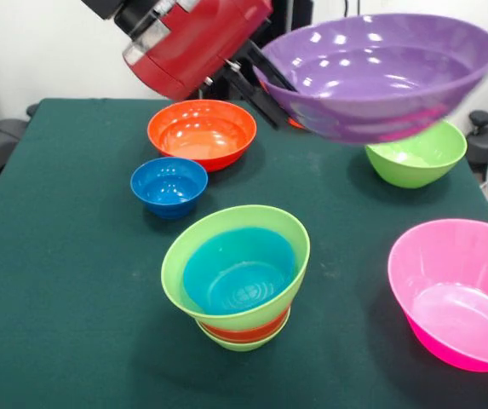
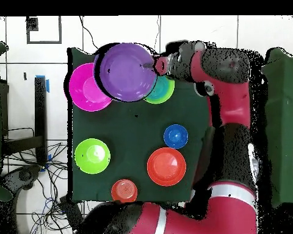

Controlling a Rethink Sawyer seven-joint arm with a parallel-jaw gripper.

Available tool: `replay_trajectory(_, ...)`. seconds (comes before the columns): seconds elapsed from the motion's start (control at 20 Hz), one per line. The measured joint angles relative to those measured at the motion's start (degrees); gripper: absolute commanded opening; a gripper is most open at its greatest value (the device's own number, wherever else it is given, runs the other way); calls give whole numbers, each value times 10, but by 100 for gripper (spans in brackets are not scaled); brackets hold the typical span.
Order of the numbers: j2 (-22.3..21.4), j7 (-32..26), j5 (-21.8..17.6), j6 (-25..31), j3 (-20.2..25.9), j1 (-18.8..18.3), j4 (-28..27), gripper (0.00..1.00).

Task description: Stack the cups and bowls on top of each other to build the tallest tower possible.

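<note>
Front view, end effector (image 1: 265, 78) gripping glossy purple bowl (image 1: 378, 75)

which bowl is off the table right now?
The purple bowl, the widest one: the gripper holds it by its rim, tilted in the air. The orange bowl, blue bowl and pink bowl sit on the cloth.

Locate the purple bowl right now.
Front view: the purple bowl is held in the air by the gripper at upper right, above the lime green bowl.
</note>
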Motion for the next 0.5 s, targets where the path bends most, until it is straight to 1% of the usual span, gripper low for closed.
replay_trajectory(0.1, -21, -51, -1, -9, -1, -11, 52, 0)
replay_trajectory(0.3, -44, -118, -2, -24, -2, -27, 109, 0)
replay_trajectory(0.35, -54, -153, -3, -32, -4, -35, 136, 0)
replay_trajectory(0.45, -59, -170, -3, -36, -5, -39, 149, 0)
replay_trajectory(0.5, -64, -188, -4, -39, -7, -42, 163, 0)
